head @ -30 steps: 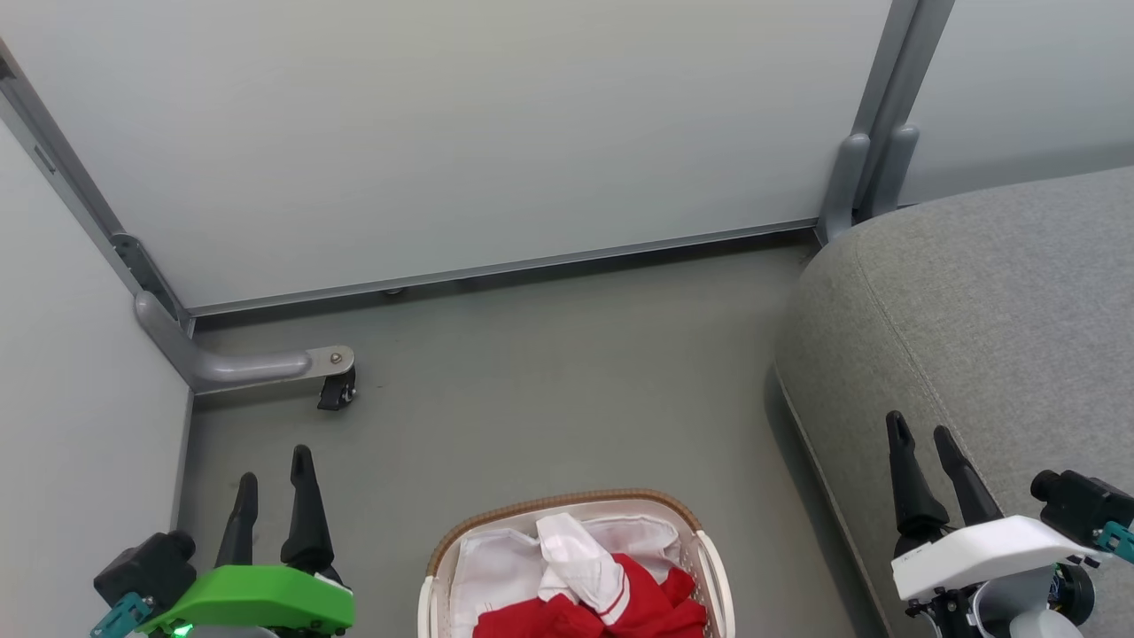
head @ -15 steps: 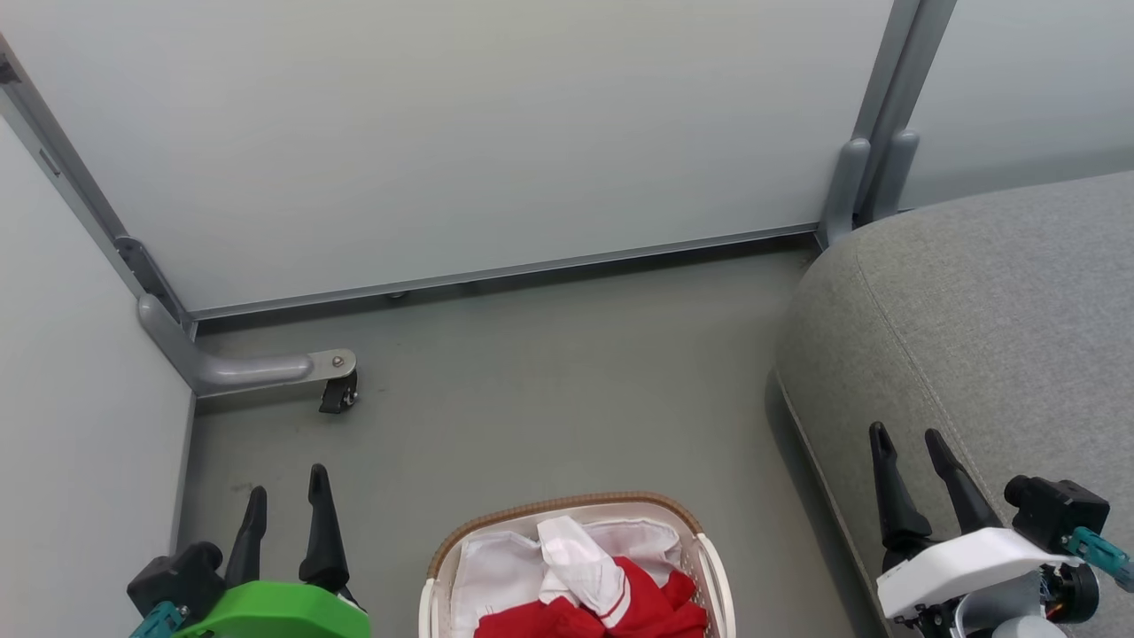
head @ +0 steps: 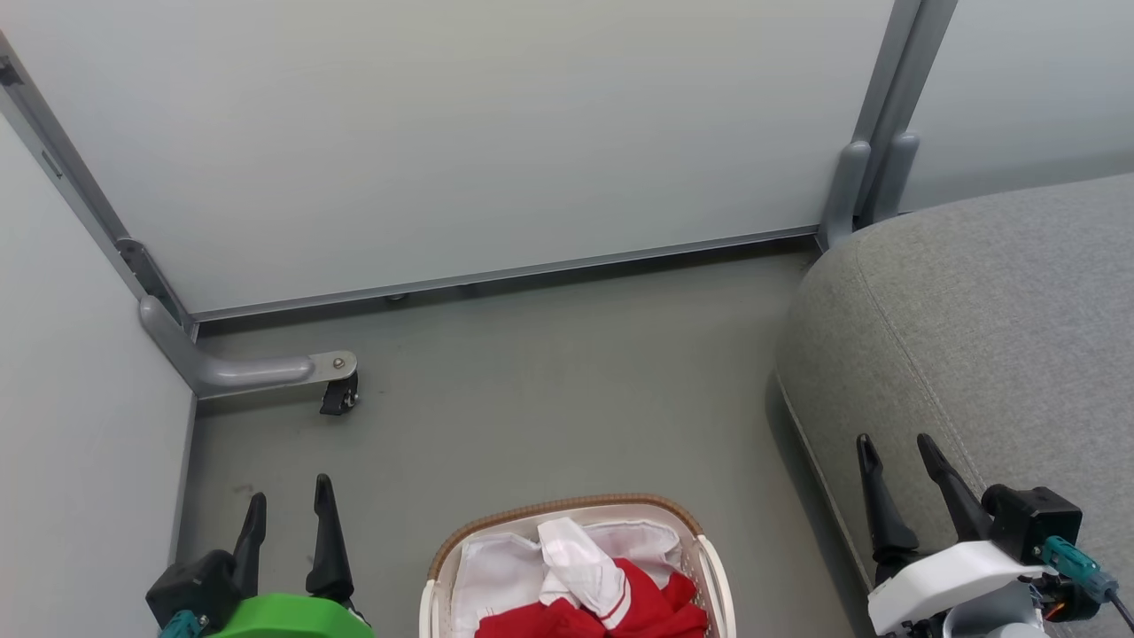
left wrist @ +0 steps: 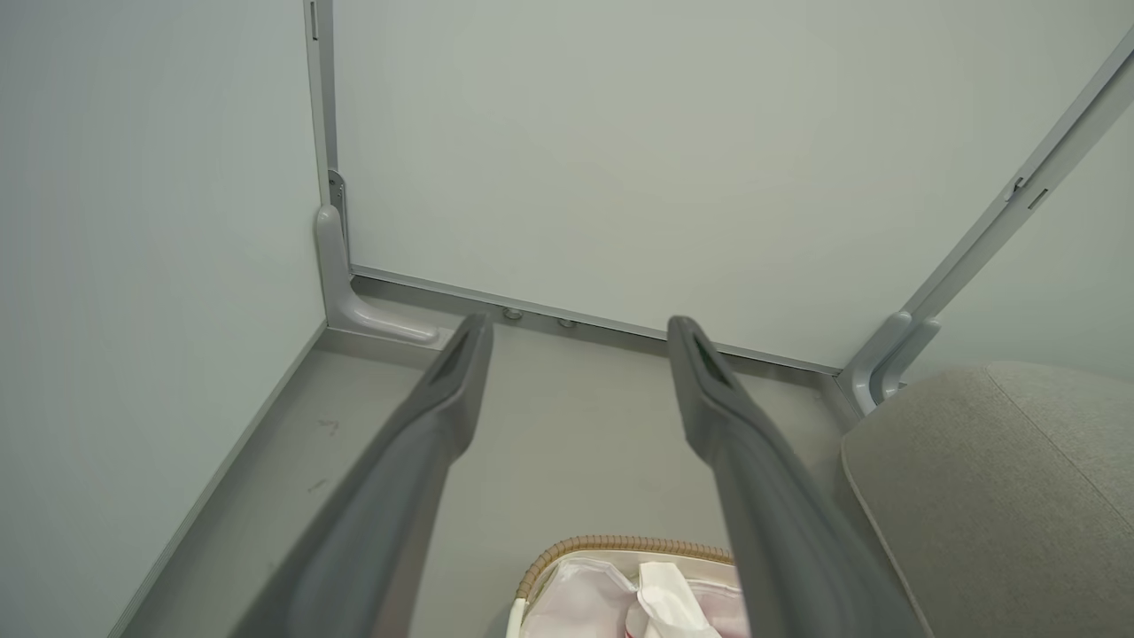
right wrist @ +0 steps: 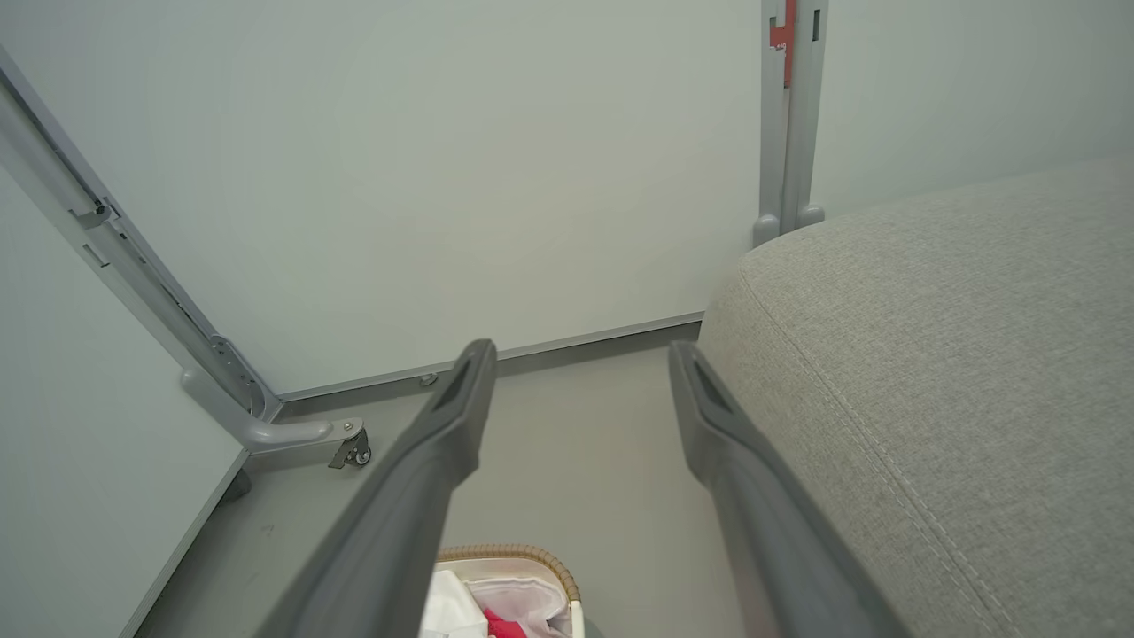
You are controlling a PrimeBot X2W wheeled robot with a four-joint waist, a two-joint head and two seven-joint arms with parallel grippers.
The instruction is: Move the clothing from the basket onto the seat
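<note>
Head view shows the red clothing [head: 642,607] in the basket [head: 567,505]. The left gripper [head: 291,490] sits left of the basket, the right gripper [head: 894,439] right of it, jaws spread, empty. Clothing looks soft and light; pinch a top fold.

Red clothing [head: 651,607] lies in basket [head: 567,507], bottom centre. Grey seat [head: 992,310] at right. Fingers spread, nothing held: left gripper [head: 290,489], right gripper [head: 893,439].

Grey floor [head: 549,390], pale partition panels [head: 461,133], caster wheel [head: 339,396].
</note>
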